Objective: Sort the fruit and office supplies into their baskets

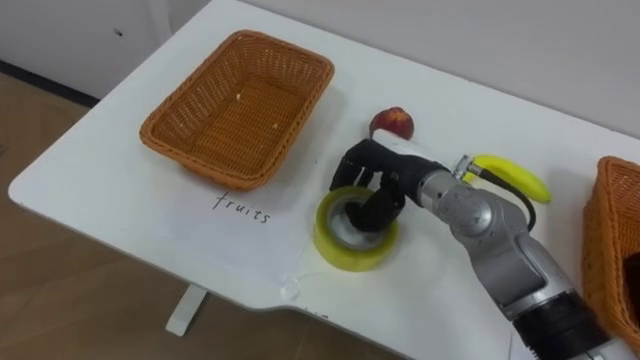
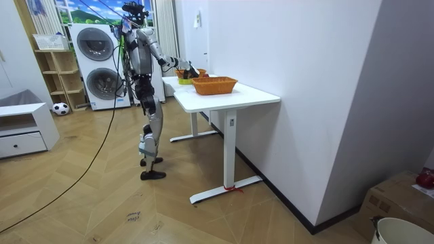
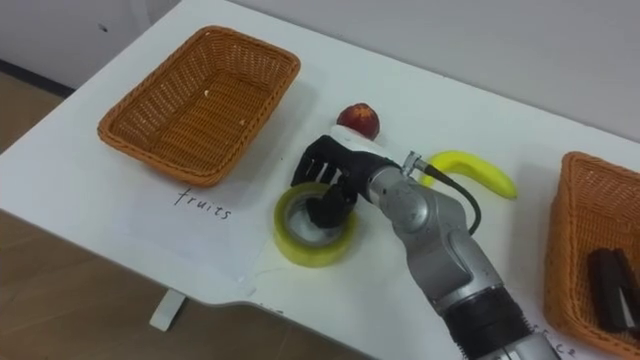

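A yellow tape roll (image 1: 338, 250) lies flat on the white table (image 1: 120, 170), near its front edge. My right hand (image 1: 385, 172) is on it, thumb down in the roll's hole and fingers curled over the far rim. Just behind the hand sits a red apple (image 1: 392, 123), and a yellow banana (image 1: 518, 177) lies to the right of the wrist. The wicker basket (image 1: 200, 165) at the left holds nothing and has "fruits" (image 1: 241, 207) handwritten before it. A second wicker basket (image 3: 575, 250) at the right edge holds a dark object (image 3: 610, 280).
The table's front edge runs close below the tape roll, with wood floor beyond. In the room view I stand at the left long side of the table (image 2: 230, 95), which is against a white wall; washing machines (image 2: 98, 64) are behind me.
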Robot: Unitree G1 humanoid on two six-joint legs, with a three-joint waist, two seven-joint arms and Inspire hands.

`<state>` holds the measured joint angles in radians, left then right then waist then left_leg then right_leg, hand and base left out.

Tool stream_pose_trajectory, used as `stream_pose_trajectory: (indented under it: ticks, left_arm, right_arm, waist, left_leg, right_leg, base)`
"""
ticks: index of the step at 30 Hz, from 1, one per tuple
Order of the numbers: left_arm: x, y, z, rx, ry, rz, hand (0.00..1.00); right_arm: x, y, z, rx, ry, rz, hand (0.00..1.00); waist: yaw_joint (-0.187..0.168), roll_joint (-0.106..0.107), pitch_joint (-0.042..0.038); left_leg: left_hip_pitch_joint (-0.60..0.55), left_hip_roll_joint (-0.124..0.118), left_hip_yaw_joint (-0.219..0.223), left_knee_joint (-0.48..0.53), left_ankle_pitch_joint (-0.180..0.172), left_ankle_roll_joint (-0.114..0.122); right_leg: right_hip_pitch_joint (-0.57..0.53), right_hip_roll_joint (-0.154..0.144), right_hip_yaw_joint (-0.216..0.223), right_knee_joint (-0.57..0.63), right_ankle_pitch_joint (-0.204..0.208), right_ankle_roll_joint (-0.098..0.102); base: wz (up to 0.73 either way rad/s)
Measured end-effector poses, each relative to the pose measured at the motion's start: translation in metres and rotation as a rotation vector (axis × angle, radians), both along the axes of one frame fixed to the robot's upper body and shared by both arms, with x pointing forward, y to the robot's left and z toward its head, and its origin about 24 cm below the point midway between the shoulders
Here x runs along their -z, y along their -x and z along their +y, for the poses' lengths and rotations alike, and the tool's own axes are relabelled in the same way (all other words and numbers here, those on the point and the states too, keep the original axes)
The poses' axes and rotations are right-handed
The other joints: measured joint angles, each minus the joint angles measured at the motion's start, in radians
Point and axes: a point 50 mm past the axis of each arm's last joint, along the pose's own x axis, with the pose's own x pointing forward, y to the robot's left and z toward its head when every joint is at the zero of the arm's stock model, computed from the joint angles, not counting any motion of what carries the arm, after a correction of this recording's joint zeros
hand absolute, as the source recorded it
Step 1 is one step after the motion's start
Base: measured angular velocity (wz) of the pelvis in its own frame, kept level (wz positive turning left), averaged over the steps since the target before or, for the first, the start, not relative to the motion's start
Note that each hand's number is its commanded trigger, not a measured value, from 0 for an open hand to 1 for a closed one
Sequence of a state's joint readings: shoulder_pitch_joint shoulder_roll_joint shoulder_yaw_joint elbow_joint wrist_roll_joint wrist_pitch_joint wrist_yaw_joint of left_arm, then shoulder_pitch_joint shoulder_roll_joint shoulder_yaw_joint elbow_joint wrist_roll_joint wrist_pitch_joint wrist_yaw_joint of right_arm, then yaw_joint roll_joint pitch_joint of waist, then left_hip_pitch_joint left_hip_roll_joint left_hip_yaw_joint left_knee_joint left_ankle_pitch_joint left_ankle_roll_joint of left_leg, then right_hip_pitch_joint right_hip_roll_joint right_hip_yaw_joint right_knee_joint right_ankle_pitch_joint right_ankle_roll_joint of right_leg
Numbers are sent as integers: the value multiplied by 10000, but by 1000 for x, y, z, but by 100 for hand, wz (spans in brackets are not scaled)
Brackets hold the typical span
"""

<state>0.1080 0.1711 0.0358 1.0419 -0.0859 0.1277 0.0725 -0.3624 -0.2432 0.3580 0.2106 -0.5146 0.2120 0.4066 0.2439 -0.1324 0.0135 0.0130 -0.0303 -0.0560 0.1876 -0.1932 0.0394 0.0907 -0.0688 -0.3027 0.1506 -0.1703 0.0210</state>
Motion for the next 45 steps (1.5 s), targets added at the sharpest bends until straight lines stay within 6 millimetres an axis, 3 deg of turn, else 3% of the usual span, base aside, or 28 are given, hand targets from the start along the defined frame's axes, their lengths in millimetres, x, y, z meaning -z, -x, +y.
stream_pose_trajectory:
  ticks: [4, 7, 11, 15, 27, 35, 45]
  left_arm:
    - [0, 4, 2, -70, -13, -112, 0]
    - [0, 10, 5, -479, -33, -87, 0]
    - [0, 21, 9, -1009, -86, 35, 0]
    - [0, 25, 11, -1095, -98, 107, 0]
    - [2, 33, 11, -1456, -219, 269, 0]
    - [2, 33, 11, -1454, -129, 259, 0]
    - [4, 42, 10, -1432, -46, 493, 0]
  right_arm:
    - [-1, 4, -8, 25, 46, -63, 100]
    - [-6, 12, -25, 336, 183, -320, 100]
    - [-22, 11, -48, 1202, 104, -1011, 100]
    - [-44, 11, -61, 1753, -157, -1968, 100]
    - [-51, 17, -69, 1992, -352, -2276, 100]
    - [-58, 17, -81, 2546, -490, -2604, 100]
    - [-60, 17, -85, 2726, -655, -2736, 100]
  waist:
    - [-157, -32, -18]
    - [-242, -91, -37]
    - [-555, -188, -89]
    - [-815, -183, -88]
    - [-1324, -129, -63]
    - [-1340, -121, -60]
    - [-1656, -43, -71]
  left_leg:
    - [-6, 5, 40, -7, 3, 4]
    - [-8, 17, 135, -25, 3, 4]
    - [-10, 17, 237, -29, 2, 4]
    - [122, 18, 271, -62, 2, 4]
    - [332, 58, 632, -221, 3, 4]
    - [460, 163, 835, -258, 0, 0]
    - [529, 178, 903, -353, -1, -2]
  right_leg:
    - [-31, -9, 26, 4, 0, 0]
    - [-63, -6, 80, 4, 0, 1]
    - [-72, 19, 198, 1, 0, 0]
    - [-34, 43, 317, 5, 1, 1]
    - [-69, 85, 770, 33, 1, 1]
    - [-51, 120, 998, 26, 2, 1]
    - [-57, 176, 1078, 38, 5, -4]
  base:
    - [-3]
    - [-9]
    - [-5]
    - [-9]
    - [-9]
    - [-7]
    - [-3]
